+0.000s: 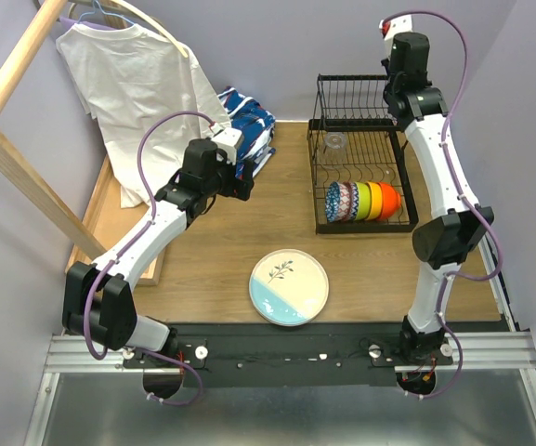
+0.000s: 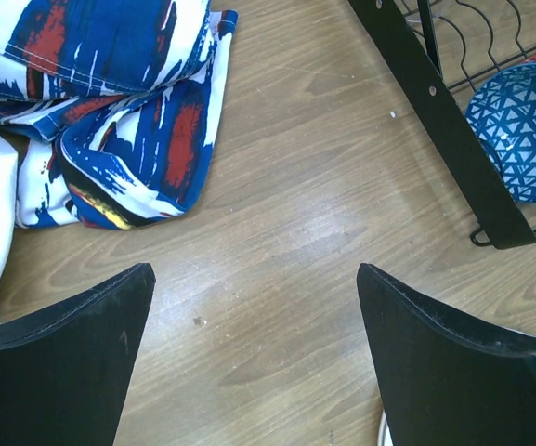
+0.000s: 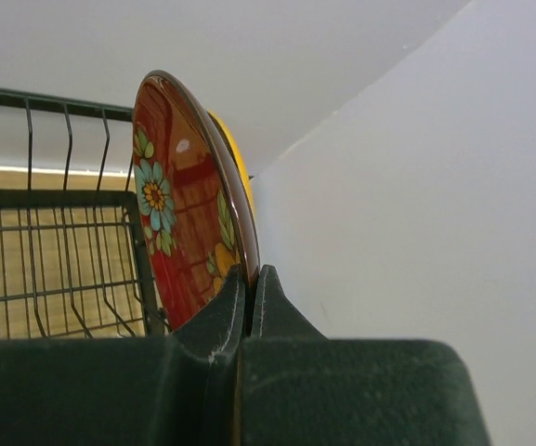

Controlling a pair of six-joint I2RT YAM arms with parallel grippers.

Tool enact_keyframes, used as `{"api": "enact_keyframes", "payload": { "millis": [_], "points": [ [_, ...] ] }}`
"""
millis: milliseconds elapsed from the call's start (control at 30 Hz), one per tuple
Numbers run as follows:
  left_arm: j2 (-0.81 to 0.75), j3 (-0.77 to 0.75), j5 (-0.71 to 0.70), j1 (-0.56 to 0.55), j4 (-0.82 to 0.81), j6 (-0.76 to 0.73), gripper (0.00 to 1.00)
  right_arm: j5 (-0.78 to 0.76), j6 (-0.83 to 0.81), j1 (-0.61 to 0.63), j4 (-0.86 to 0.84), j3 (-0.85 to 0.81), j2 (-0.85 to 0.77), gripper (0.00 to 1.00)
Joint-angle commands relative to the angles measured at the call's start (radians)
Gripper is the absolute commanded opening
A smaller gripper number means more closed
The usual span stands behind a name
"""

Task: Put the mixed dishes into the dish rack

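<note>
The black wire dish rack (image 1: pixel 360 153) stands at the back right. Its base holds a row of bowls on edge (image 1: pixel 362 202): blue-patterned, green, yellow and orange, with a clear glass cup (image 1: pixel 335 142) behind them. A pale blue and cream plate (image 1: pixel 289 286) lies flat on the table near the front. My right gripper (image 3: pixel 249 277) is shut on the rim of the red floral plate (image 3: pixel 179 209) and holds it upright beside the rack wires (image 3: pixel 54 242). A yellow rim (image 3: pixel 240 149) shows just behind the plate. My left gripper (image 2: pixel 254 269) is open and empty over bare wood.
A folded blue, red and white cloth (image 2: pixel 110 102) lies at the back left, next to a white shirt (image 1: pixel 137 84) on a wooden frame. The blue-patterned bowl (image 2: pixel 523 130) and the rack's frame (image 2: pixel 435 102) show in the left wrist view. A wall is close on the right.
</note>
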State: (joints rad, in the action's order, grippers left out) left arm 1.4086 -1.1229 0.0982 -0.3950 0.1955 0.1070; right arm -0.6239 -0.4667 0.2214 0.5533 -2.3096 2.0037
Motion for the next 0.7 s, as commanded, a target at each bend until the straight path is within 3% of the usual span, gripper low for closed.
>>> {"api": "enact_keyframes", "payload": {
  "millis": [0,667],
  "points": [
    [0.000,0.014,0.003,-0.005,-0.031,0.013,0.99,-0.054,-0.016,0.004,-0.030,0.012,0.004,0.01],
    [0.009,0.009,0.018,-0.005,-0.034,0.017,0.99,-0.128,0.007,0.004,-0.032,0.012,0.075,0.00]
  ]
}}
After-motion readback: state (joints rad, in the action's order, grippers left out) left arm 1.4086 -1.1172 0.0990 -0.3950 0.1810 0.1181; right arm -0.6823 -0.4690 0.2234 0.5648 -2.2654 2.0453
